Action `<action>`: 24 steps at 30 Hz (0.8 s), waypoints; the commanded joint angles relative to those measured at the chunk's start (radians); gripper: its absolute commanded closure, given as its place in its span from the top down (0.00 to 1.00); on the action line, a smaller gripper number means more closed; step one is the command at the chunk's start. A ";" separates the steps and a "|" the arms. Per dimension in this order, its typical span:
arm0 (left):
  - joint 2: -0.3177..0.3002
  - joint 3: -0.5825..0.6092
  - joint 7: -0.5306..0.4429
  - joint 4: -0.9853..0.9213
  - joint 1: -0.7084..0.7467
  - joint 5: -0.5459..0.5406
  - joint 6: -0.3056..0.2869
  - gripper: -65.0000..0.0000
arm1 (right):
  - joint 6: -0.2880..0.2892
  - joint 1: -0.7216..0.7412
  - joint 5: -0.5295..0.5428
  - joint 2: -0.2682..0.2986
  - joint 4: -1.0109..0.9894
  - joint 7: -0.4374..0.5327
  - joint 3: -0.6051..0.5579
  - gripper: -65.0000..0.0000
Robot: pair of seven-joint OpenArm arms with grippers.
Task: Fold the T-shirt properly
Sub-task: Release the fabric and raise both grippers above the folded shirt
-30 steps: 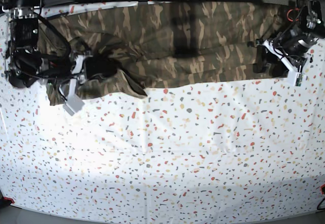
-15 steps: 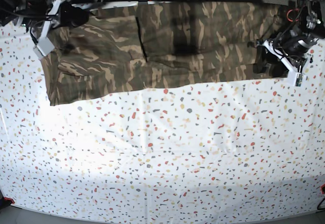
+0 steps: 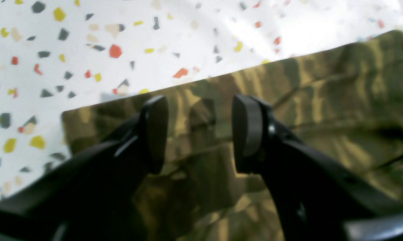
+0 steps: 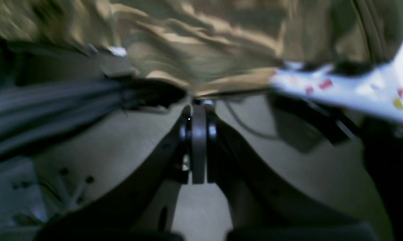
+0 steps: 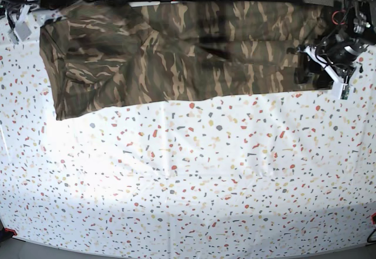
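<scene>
Hovering with its jaws parted and nothing between them, the left gripper (image 3: 199,134) sits over the right end of the T-shirt (image 5: 176,50), close to that end's near edge, where the camouflage cloth meets the speckled white table cover (image 5: 200,177). At the far left corner, the right gripper (image 4: 198,117) is pressed fully closed, and whether cloth is pinched in it is too blurred to tell. From there the T-shirt lies spread in a long band across the far side of the table.
</scene>
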 commanded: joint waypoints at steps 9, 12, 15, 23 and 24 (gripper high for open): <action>-0.014 -0.006 0.098 0.016 -0.003 0.189 -0.001 0.46 | 0.004 -0.007 0.051 0.016 0.015 0.007 0.011 0.00; -0.014 -0.006 0.219 0.023 -0.003 0.151 -0.001 0.46 | 0.004 -0.006 0.058 0.016 0.015 0.007 0.011 0.00; -0.014 -0.006 0.356 0.046 0.009 0.130 -0.002 0.46 | 0.004 -0.007 0.058 0.016 0.014 0.007 0.011 0.00; -0.040 -0.008 0.438 0.241 0.161 0.137 -0.001 0.46 | 0.004 -0.006 0.054 0.016 0.014 0.007 0.011 0.00; -0.045 -0.008 0.433 0.277 0.181 0.137 -0.001 0.46 | 0.004 -0.006 0.055 0.016 0.014 0.008 0.011 0.00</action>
